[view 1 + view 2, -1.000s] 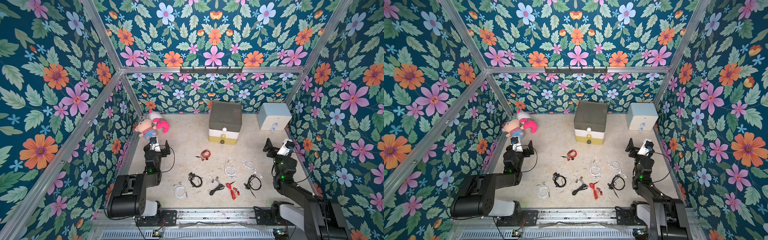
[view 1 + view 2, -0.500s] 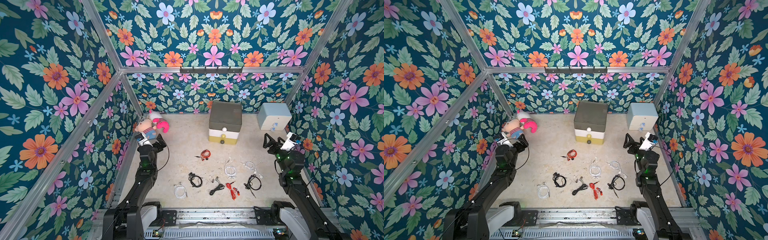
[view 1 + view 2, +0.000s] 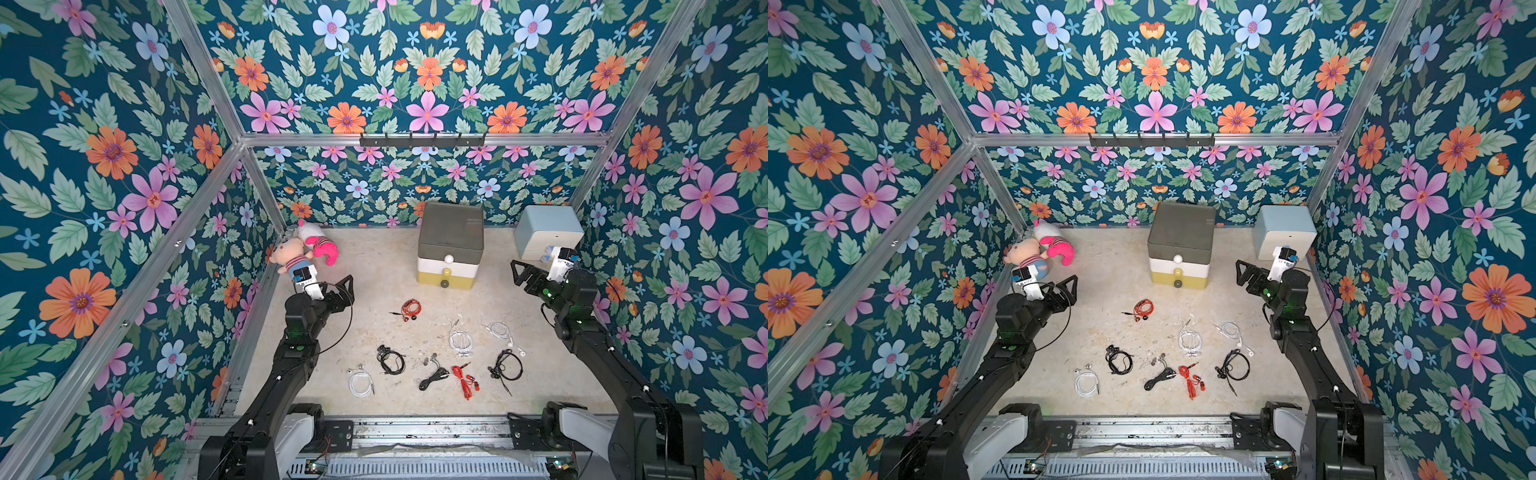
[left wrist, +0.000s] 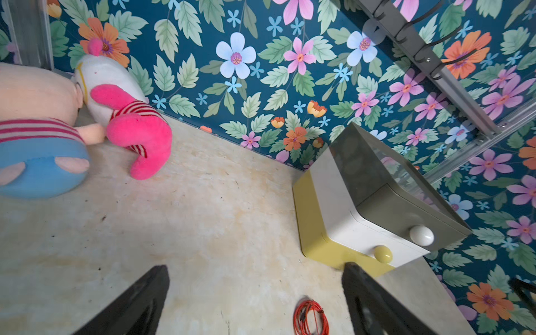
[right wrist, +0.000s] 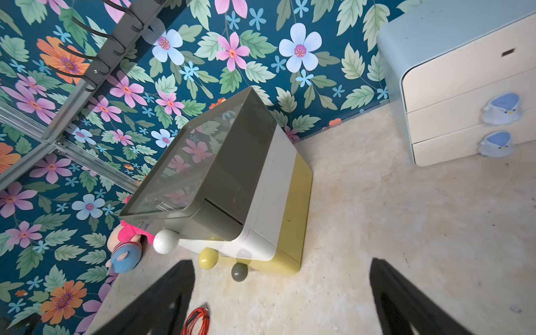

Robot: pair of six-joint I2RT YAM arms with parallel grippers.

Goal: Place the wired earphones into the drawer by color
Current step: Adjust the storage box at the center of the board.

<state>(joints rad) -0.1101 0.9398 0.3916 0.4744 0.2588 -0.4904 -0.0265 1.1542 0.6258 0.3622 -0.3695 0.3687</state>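
Nothing sorted yet: all eight wired earphones (image 3: 433, 375) lie scattered on the near half of the worktop (image 3: 374, 257). The drawer (image 3: 451, 245) sits by the far wall with all three tiers shut. The left gripper (image 3: 343, 286) hovers on the left, jaws spread wide and empty. The right gripper (image 3: 516, 272) hovers on the right, jaws just as wide, nothing in them. Both point toward the drawer. I'd call this the opening step. Next, I reckon, either a tier gets pulled out by a ball knob (image 3: 449, 258), a small round target, or the far red bundle (image 3: 411, 309) gets pinched by its thin cable.
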